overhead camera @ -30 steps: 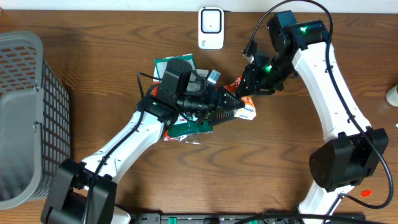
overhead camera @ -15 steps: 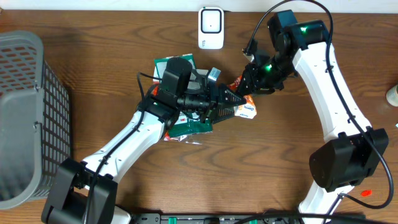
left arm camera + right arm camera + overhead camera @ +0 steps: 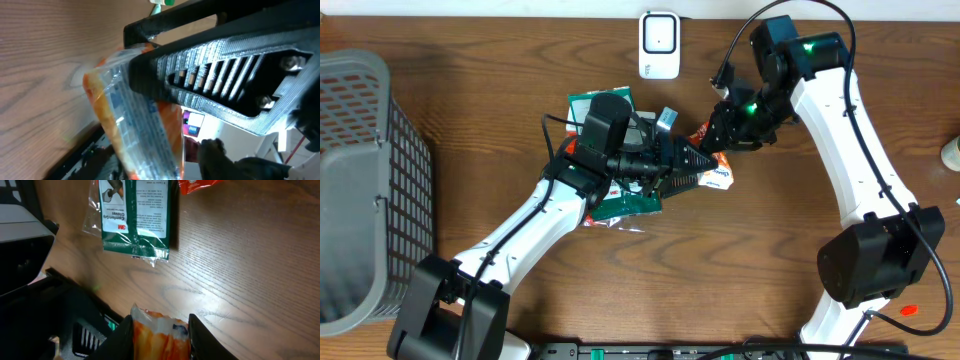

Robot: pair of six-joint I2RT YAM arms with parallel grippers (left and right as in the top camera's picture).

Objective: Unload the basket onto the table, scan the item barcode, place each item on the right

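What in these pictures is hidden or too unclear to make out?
- Barcode: none shows in any view; overhead, the left gripper and right gripper cover most of the orange packet.
- Packet print: blurred in the left wrist view, too close.
- Left gripper's hold: one finger fills the left wrist view; unclear.
- Green packet: overhead, the left arm hides its middle.

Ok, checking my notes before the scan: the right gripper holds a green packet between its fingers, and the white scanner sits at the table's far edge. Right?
The right gripper holds an orange packet, not a green one, as the right wrist view shows; the green packet lies loose on the table. The white scanner does sit at the far edge.
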